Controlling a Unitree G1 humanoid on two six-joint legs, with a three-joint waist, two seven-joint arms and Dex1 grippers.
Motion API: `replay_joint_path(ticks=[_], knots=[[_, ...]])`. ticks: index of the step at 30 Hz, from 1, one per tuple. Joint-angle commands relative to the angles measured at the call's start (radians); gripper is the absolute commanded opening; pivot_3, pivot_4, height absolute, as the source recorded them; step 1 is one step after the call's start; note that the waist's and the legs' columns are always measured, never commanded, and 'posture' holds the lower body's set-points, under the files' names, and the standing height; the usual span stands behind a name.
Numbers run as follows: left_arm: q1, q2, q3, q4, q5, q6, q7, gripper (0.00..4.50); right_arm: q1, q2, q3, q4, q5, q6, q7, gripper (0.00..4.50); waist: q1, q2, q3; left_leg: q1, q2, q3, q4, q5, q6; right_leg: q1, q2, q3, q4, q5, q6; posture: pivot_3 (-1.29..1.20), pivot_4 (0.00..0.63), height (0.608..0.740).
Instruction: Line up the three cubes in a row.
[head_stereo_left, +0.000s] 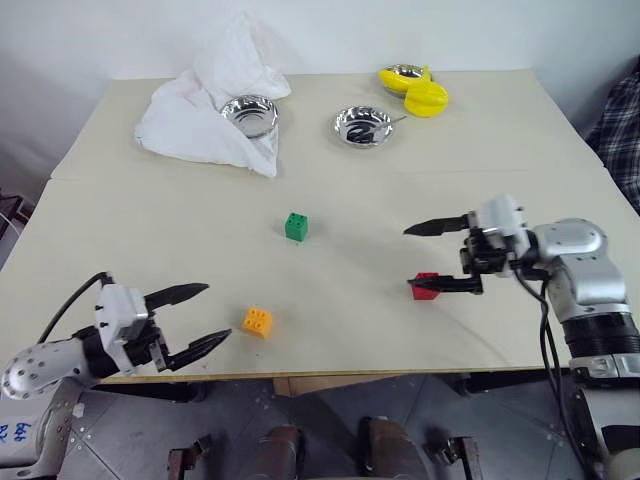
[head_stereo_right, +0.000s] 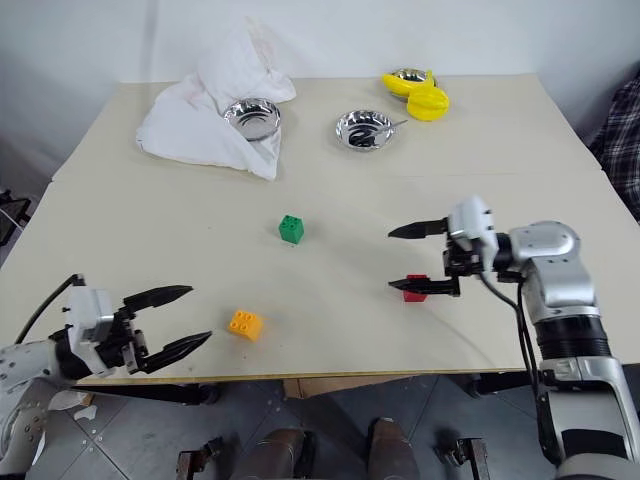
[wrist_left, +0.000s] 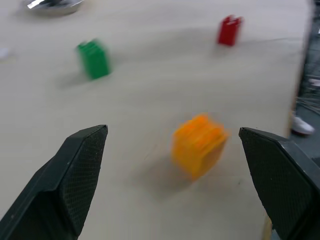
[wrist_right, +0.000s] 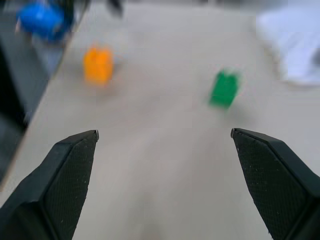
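Three small studded plastic cubes are spread apart on the beige table (head_stereo_left: 150, 240): green cube (head_stereo_left: 296, 227) mid-table, orange cube (head_stereo_left: 257, 321) before the wide-spread left gripper (head_stereo_left: 204, 318), red cube (head_stereo_left: 425, 286) beside the wide-spread, empty right gripper (head_stereo_left: 416, 257). Three steel bowls (head_stereo_left: 363, 126) are counted behind.

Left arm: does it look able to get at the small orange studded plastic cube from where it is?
Probably yes. The left gripper stands open, and the orange studded plastic cube lies on bare table just ahead of its fingertips with nothing between them.

White cloth (head_stereo_left: 205, 115), three steel bowls (head_stereo_left: 249, 113) (head_stereo_left: 363, 126), yellow objects (head_stereo_left: 424, 95).
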Motion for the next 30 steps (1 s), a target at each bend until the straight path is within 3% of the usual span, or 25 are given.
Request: replay_joint_path(ticks=[1,11,21,25,30], knots=[[0.078,-0.027,0.121,0.064,-0.029,-0.037,0.009,4.5,0.087,-0.068,-0.114,-0.021,0.068,0.037,0.039,4.45,0.002,0.0,0.0,0.0,0.0,0.0,0.0,0.0,0.0,0.0,0.0,0.0,0.0,0.0,0.0,0.0,0.15,0.74],[0.188,-0.038,0.223,0.225,-0.028,-0.08,-0.056,4.5,0.258,-0.113,-0.286,0.019,0.059,-0.07,-0.001,4.45,-0.001,0.0,0.0,0.003,0.001,0.004,0.001,0.001,0.0,0.002,0.0,0.002,0.0,0.0,0.0,0.0,0.15,0.74],[0.08,-0.021,0.121,-0.046,-0.072,0.05,0.058,4.5,0.261,-0.095,-0.278,-0.058,0.07,-0.032,-0.037,4.45,0.007,0.0,0.0,0.002,0.002,0.004,0.002,0.001,0.0,0.002,0.0,0.002,0.0,0.0,0.0,0.0,0.15,0.74],[-0.101,0.018,0.016,-0.149,-0.044,0.258,0.267,4.5,0.268,-0.089,-0.273,-0.091,0.07,-0.014,-0.055,4.45,0.018,0.0,0.0,0.003,0.002,0.004,0.002,0.001,-0.001,0.002,0.0,0.002,0.001,0.0,0.0,0.0,0.15,0.74],[-0.495,-0.033,-0.236,-0.124,0.018,0.566,0.522,4.5,0.29,-0.08,-0.262,-0.186,0.094,0.052,-0.085,4.45,0.028,0.0,0.0,0.002,0.0,0.002,0.004,0.002,-0.001,0.002,0.0,0.002,0.003,0.001,0.001,0.0,0.15,0.74]])
